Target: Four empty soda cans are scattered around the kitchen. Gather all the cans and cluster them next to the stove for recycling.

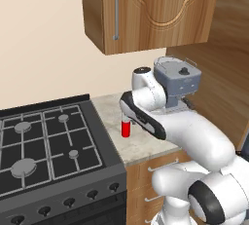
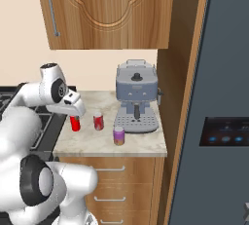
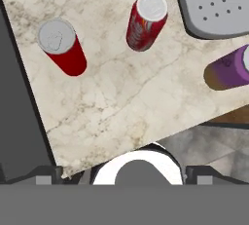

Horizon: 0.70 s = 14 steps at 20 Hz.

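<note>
Closest to the hand camera, two dark fingertips [image 3: 44, 174] rise at the bottom edge, far apart with nothing between them, so the gripper [image 3: 121, 176] is spread wide and empty above the marble counter [image 3: 121, 97].

Taking the coffee machine [image 2: 136, 97] as the landmark and reading left to right in the right base view: the stove [image 1: 44, 141] lies farthest left of it, its black edge meeting the counter. Next comes the red can [image 2: 75, 122], upright and just beside the stove's edge, almost directly under the hand. The reddish-pink can [image 2: 98, 121] stands near it, roughly midway between the red can and the machine's drip tray. The purple-pink can [image 2: 118, 136] stands just in front of the tray's left corner, nearer the counter's front edge.

All three cans stand upright, their long axes vertical and roughly in line with the downward-pointing gripper, so from above their silvery tops face the hand. In the hand view the red can sits at upper left, away from the fingertips.

Three cans already look gathered beside the stove; no fourth can is in sight.

Right of the machine stand a tall wooden panel [image 2: 182, 97] and a dark refrigerator [image 2: 223, 97]; a wooden wall cabinet [image 2: 107, 9] hangs above.
</note>
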{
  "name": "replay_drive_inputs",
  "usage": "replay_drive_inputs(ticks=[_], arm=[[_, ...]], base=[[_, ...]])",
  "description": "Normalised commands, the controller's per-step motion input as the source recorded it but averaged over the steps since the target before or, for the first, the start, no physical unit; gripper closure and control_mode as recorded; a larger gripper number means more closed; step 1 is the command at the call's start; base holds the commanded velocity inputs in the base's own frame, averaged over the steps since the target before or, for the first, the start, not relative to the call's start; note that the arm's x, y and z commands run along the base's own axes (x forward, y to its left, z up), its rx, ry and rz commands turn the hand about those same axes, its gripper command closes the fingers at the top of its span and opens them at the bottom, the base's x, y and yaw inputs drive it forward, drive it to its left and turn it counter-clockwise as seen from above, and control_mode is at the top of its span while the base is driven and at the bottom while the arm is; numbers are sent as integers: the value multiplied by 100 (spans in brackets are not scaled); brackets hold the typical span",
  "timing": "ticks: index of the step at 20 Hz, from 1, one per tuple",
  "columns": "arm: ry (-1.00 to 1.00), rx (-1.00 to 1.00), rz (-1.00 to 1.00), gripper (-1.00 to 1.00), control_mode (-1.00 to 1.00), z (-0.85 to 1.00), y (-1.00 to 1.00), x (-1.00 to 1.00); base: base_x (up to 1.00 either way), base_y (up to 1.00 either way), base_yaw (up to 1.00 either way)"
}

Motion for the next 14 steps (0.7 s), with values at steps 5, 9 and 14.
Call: replay_drive_inputs(ticks=[5,9,14], arm=[[-3,3,7,-100,-100,30,-21,-47],[0,4,9,-100,-100,33,-18,-50],[-3,4,11,-100,-100,33,-20,-55]], base=[[0,0,0],[0,0,0],[0,0,0]])
